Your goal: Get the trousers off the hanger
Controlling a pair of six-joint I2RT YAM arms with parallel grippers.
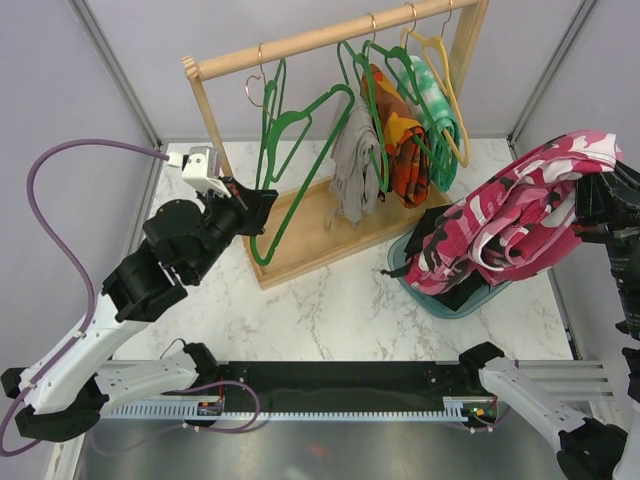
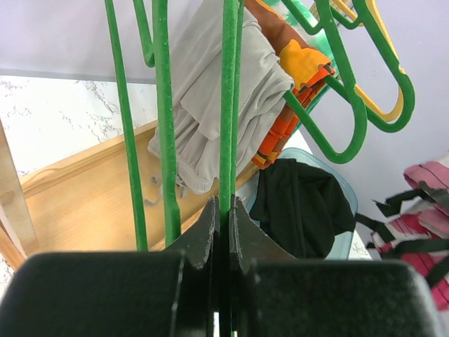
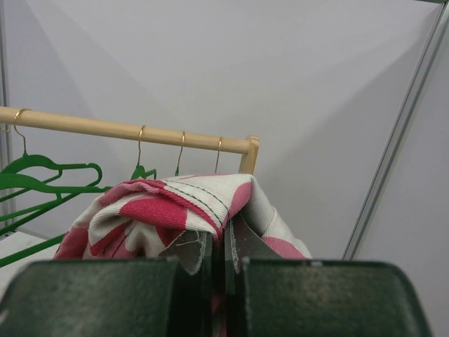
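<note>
A wooden rack [image 1: 300, 42] holds several hangers. My left gripper [image 1: 262, 200] is shut on the bar of an empty green hanger [image 1: 300, 150], seen close in the left wrist view [image 2: 229, 105]. Grey trousers [image 1: 355, 160], orange-patterned trousers [image 1: 398, 140] and green-white trousers [image 1: 437, 110] hang on other hangers. My right gripper [image 3: 226, 235] is shut on the pink-white-dark camouflage trousers [image 1: 520, 215], held up at the right above a teal bin [image 1: 445, 300]. Black trousers [image 2: 302, 203] lie in that bin.
The rack's wooden base [image 1: 300, 240] stands on the marble table [image 1: 330, 310]. A yellow hanger [image 1: 450, 80] hangs at the rack's right end. Grey walls enclose the table at the back and sides.
</note>
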